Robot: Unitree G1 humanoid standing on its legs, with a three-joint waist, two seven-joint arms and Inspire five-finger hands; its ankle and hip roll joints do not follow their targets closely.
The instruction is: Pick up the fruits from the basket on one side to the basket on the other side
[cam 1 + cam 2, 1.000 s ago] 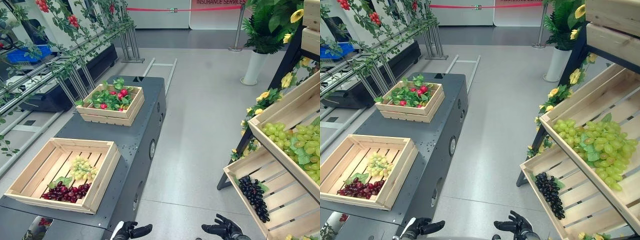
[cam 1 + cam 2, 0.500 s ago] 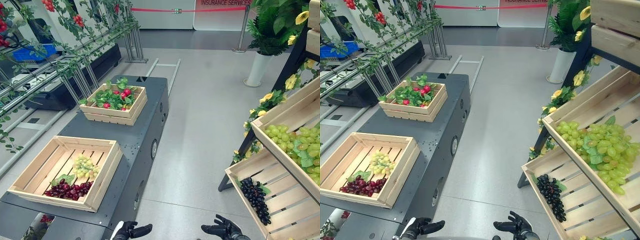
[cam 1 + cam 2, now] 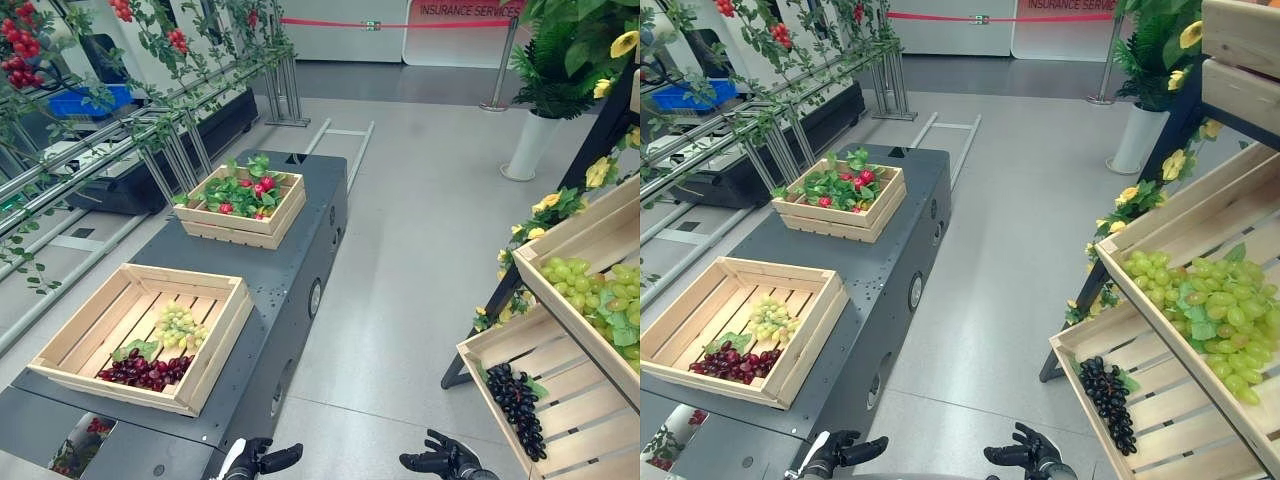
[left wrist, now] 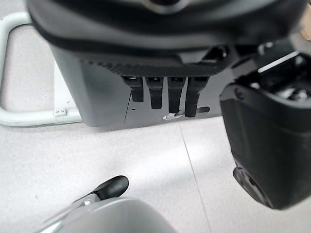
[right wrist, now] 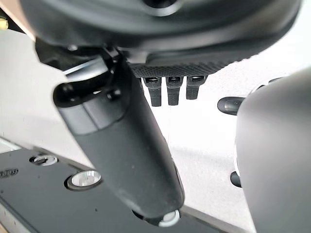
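Both robot hands hang low over the grey floor between a dark platform and a slanted wooden rack, holding nothing. The left hand [image 3: 262, 459] and right hand [image 3: 440, 462] show at the lower edge of the head views, fingers loosely extended; each wrist view shows its own fingers straight and bare.

On the dark platform [image 3: 290, 240] to the robot's left, the near wooden crate [image 3: 150, 335] holds a bunch of dark red grapes [image 3: 145, 369] with a green leaf, and just beside it a small bunch of green grapes [image 3: 180, 326]. Farther along the platform, a second wooden crate [image 3: 243, 205] is packed with green leaves and red fruit.

On the robot's right, the rack's upper crate [image 3: 1200, 290] carries a heap of green grapes [image 3: 1200, 310], and the lower crate [image 3: 1160, 410] has a bunch of black grapes [image 3: 1106, 400] lying near its lower corner.

Red lettering on a white sign [image 3: 470, 10] at the far wall is cut off by the frame edge. A red barrier tape [image 3: 350, 22] stretches before it, beside a potted plant [image 3: 545, 90] in a white vase.
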